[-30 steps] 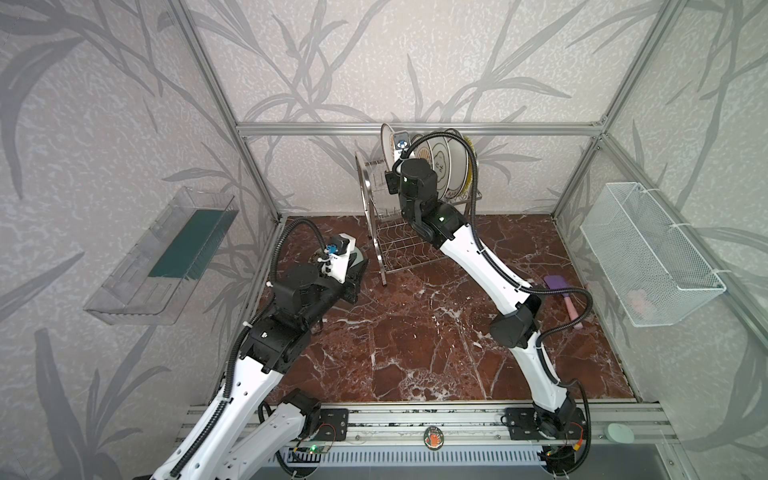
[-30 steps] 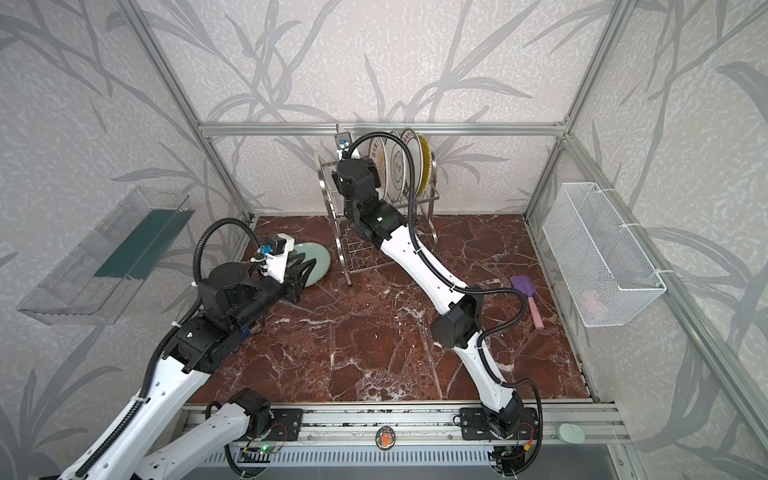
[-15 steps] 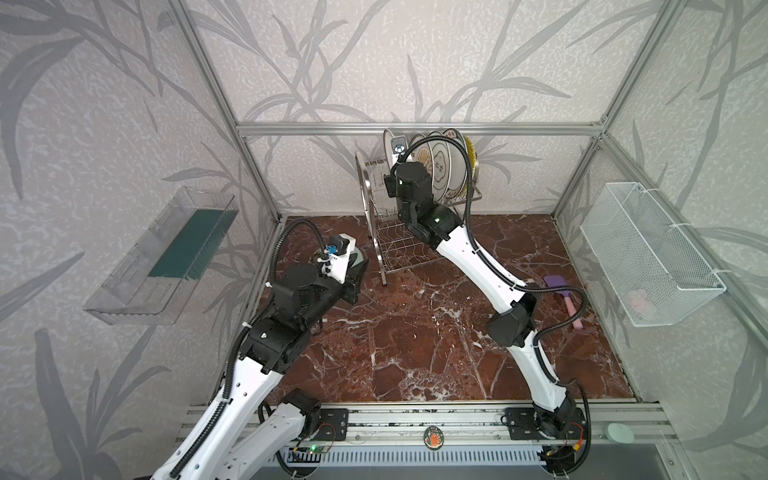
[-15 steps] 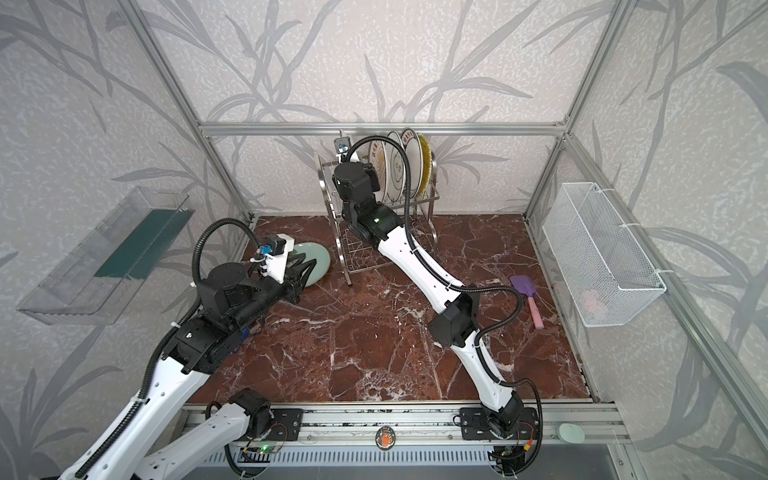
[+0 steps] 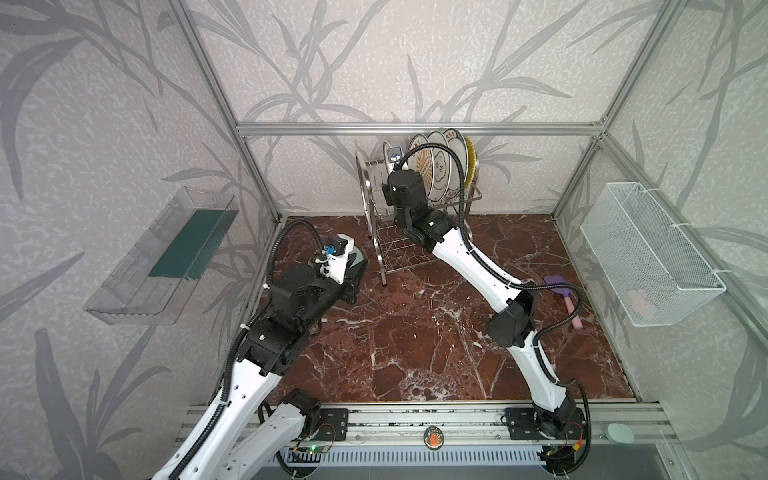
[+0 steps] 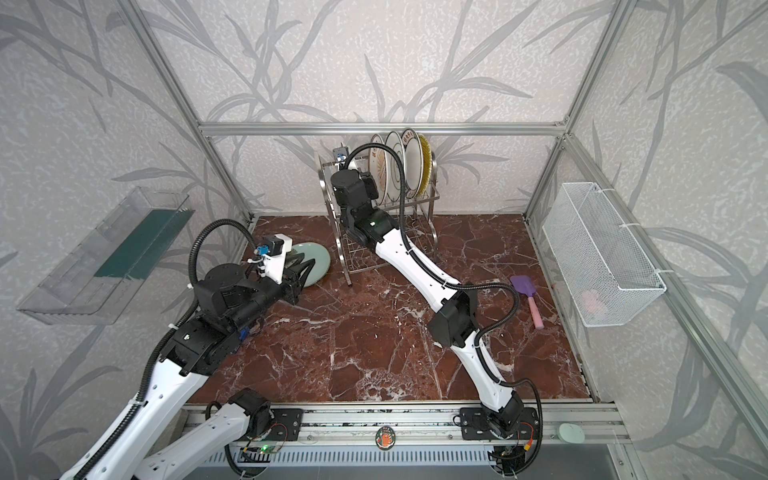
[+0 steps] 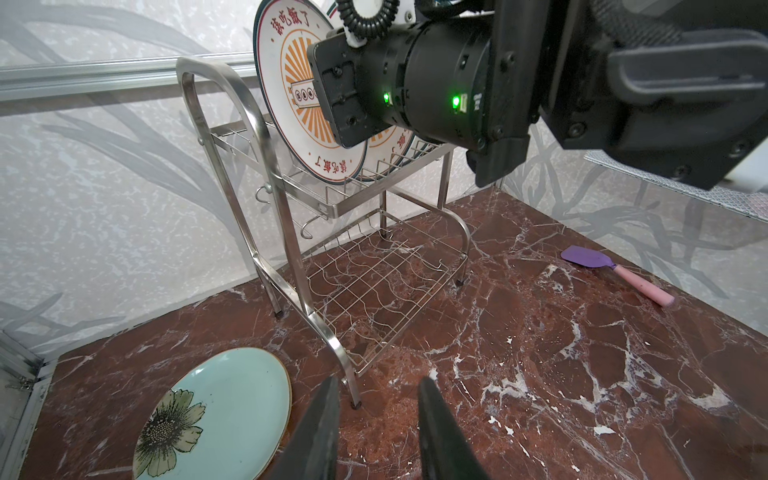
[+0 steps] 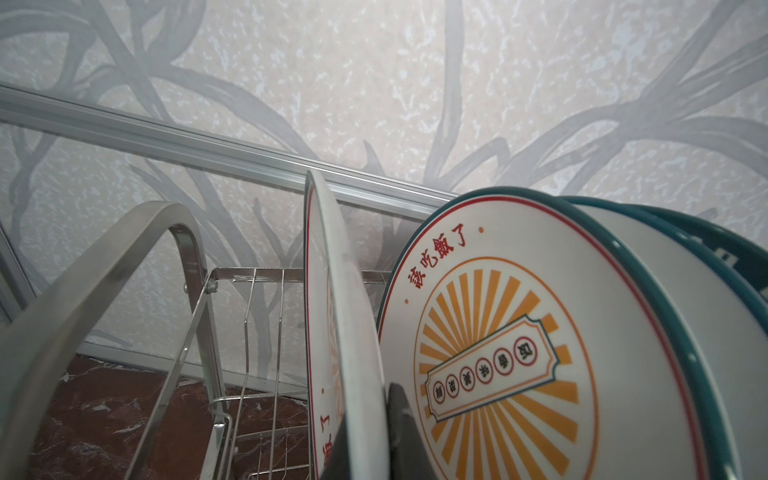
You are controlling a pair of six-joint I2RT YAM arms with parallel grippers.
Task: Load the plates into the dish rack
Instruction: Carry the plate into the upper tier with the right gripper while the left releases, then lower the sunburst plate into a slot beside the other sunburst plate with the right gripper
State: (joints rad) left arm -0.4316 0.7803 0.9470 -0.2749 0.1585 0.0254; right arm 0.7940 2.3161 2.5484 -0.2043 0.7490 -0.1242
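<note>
Sunburst plate (image 8: 332,291) inside right pincer (image 8: 368,432)

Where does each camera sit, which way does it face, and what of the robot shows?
Both top views: high in front, looking down and back at the left arm, right arm and dish rack.
Left wrist: low, faces the rack and celadon plate; open left hand, right arm.
Right wrist: at the rack's top tier, faces the back wall; right hand shut on a sunburst plate.
Shared by both wrist views: the rack, a sunburst plate.
</note>
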